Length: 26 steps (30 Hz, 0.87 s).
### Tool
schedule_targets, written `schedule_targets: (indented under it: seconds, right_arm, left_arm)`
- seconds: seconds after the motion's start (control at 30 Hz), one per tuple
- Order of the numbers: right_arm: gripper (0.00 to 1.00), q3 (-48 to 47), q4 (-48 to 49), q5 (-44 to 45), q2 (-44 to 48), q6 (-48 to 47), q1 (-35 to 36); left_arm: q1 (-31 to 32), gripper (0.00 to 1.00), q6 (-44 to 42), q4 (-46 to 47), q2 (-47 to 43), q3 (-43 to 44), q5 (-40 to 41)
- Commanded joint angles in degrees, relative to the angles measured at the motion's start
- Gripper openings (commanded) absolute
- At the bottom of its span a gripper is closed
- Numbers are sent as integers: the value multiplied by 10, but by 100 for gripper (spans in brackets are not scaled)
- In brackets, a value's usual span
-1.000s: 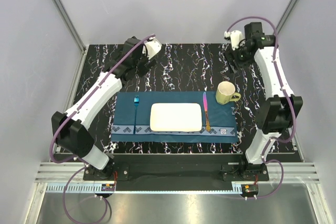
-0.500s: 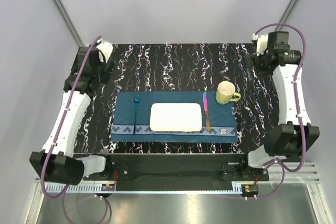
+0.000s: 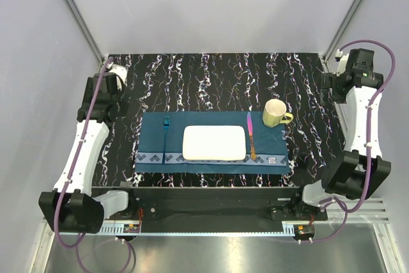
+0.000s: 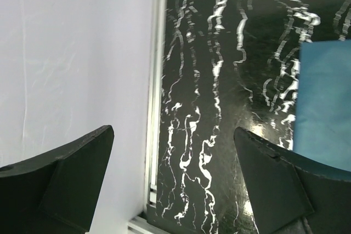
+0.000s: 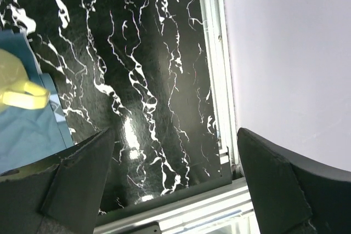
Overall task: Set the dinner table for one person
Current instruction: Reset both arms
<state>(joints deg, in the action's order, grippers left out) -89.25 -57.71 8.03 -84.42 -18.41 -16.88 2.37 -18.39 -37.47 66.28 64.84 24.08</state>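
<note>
The dinner table is black with white veins. On it lies a dark blue placemat with a white rectangular plate in the middle. A blue fork lies left of the plate and a pink-bladed knife lies right of it. A yellow mug stands at the mat's far right corner. My left gripper hangs at the table's left edge, open and empty. My right gripper hangs at the right edge, also open and empty.
White walls stand close along both side edges of the table. A metal rail runs between the table and the right wall, and another rail runs along the left. The mug shows at the left of the right wrist view.
Both arms have swung outward from the back of the table to its side edges. The plate, fork, knife and mug have not moved.
</note>
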Motion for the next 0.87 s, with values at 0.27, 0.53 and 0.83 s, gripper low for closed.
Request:
schedule_targets:
  seconds: [0.27,0.53,0.83]
  right_arm:
    - [100,-26,37,15,-10,39,-14]
    - [100,-26,37,15,-17,39,-15]
    - [100,-29,38,2,-21,43,-19]
  left_arm:
    - [-55,99,59,35,-9,7,26]
    - [-65,99,67,37,0,20,27]
    - [-69,99,66,36,3,30,24]
